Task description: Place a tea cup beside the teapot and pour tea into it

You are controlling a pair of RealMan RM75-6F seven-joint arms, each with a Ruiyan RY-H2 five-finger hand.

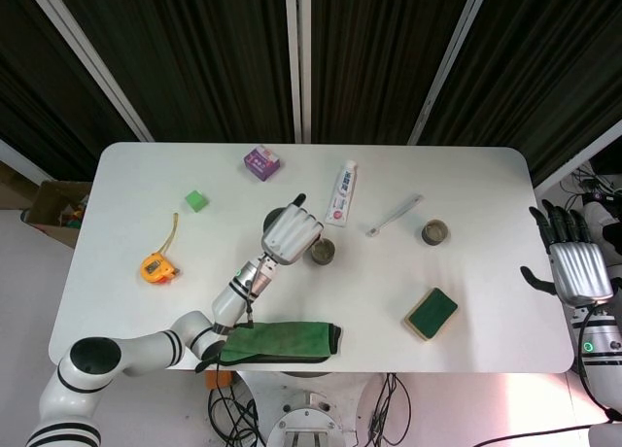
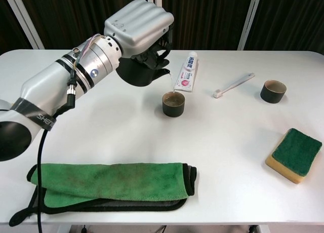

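My left hand [image 2: 137,25] [image 1: 290,233] holds a dark teapot [image 2: 139,73] tilted over a dark tea cup [image 2: 173,104] [image 1: 323,253] at the table's middle. A thin stream runs from the spout into the cup. In the head view the hand hides most of the teapot. A second dark cup [image 2: 273,91] [image 1: 434,233] stands at the right. My right hand [image 1: 571,257] hangs open off the table's right edge, seen only in the head view.
A toothpaste tube [image 2: 187,78] and a toothbrush [image 2: 233,85] lie behind the cup. A green sponge [image 2: 294,154] sits at the right, a folded green cloth [image 2: 111,185] at the front edge. A tape measure [image 1: 157,266], a green cube [image 1: 197,201] and a purple box [image 1: 260,161] lie further left.
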